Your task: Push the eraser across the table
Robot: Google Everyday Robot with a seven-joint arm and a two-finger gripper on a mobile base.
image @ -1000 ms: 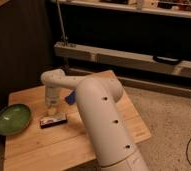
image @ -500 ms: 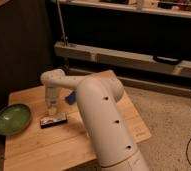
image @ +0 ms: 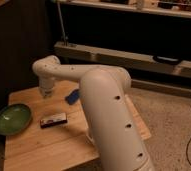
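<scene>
The eraser, a small dark block with a white-and-reddish top, lies on the light wooden table left of the middle. My gripper hangs at the end of the white arm, just behind the eraser and a little to its left. It is above the tabletop and apart from the eraser. The arm's large white body covers the right part of the table.
A green bowl sits at the table's left edge, close to the eraser. A flat blue piece lies behind the eraser, next to the arm. A dark wall and a low shelf stand behind the table. Cables lie on the floor at the right.
The gripper and forearm have moved slightly up and back, away from the eraser. The eraser lies about where it was.
</scene>
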